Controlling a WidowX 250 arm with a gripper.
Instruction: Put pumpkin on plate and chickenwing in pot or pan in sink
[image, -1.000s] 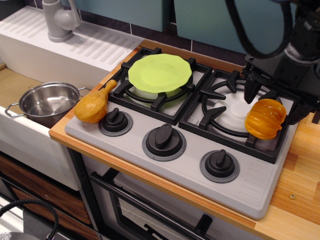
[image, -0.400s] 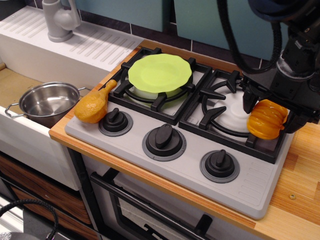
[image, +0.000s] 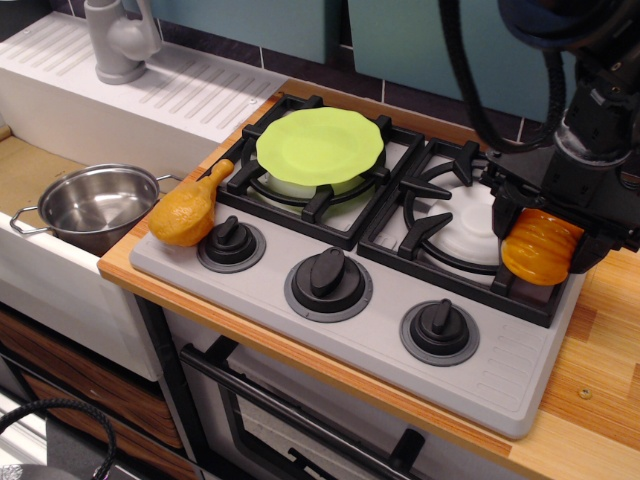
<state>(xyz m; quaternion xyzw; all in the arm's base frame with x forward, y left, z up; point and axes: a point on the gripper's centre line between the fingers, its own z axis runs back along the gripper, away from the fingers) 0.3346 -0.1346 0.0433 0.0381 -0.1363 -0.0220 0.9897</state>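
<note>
The ribbed orange pumpkin (image: 540, 256) sits on the right burner's grate, near its right edge. My gripper (image: 546, 234) has come down over it, one black finger against each side, shut on the pumpkin. The lime-green plate (image: 320, 146) lies on the left burner with nothing on it. At the stove's front left corner the golden-brown chickenwing (image: 184, 212) lies with its thin bone end pointing toward the plate. Just left of it, the steel pot (image: 96, 206) stands empty in the sink (image: 28, 170).
Three black knobs (image: 328, 274) line the stove's grey front panel. A grey tap (image: 118, 40) and a ridged white drainboard (image: 190, 92) run behind the sink. Wooden counter (image: 600, 370) lies right of the stove. My arm's cables hang above the right burner.
My gripper has come down around the pumpkin and its fingers have narrowed onto it. The pumpkin has shifted slightly right and tilted. Nothing else has moved.
</note>
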